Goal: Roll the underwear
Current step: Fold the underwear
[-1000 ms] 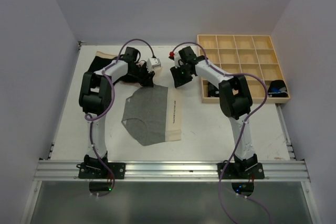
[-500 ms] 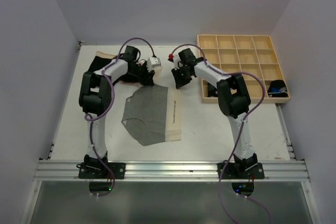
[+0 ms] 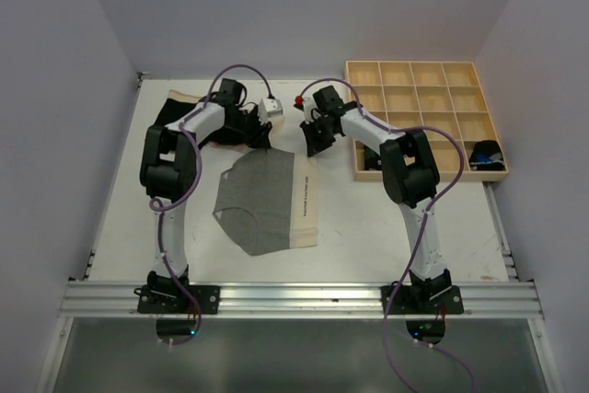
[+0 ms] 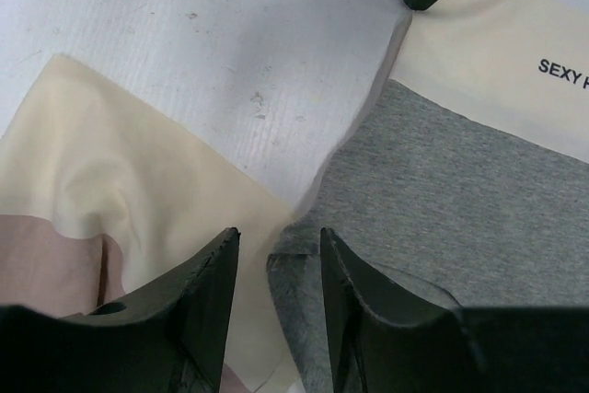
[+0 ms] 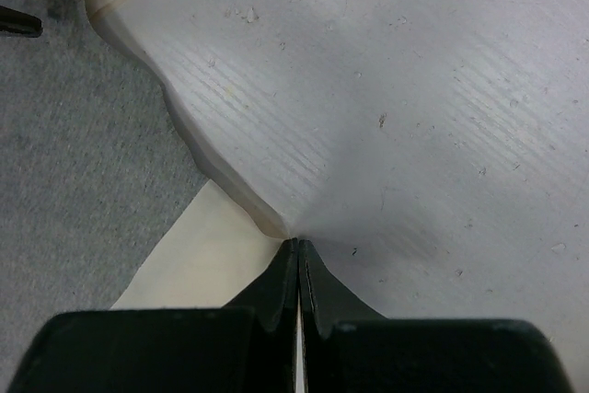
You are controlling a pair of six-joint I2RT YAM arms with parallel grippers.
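Grey underwear (image 4: 460, 200) corner between part-open left gripper (image 4: 276, 238) jaws — right gripper (image 5: 297, 246) clamped on beige waistband (image 5: 207, 250) — close left, lift together

Reference item: the spread underwear (image 3: 262, 200), lying flat on the table (image 3: 120, 218).

- Left gripper (image 3: 260, 135): at its far left corner.
- Right gripper (image 3: 313, 143): at its far right corner.
- Further underwear (image 3: 189, 112): behind and to the left, just beside it.
- Tray (image 3: 410, 87): behind and to the right, apart from it.
- Small item (image 3: 485, 154): in the tray's near right compartment.
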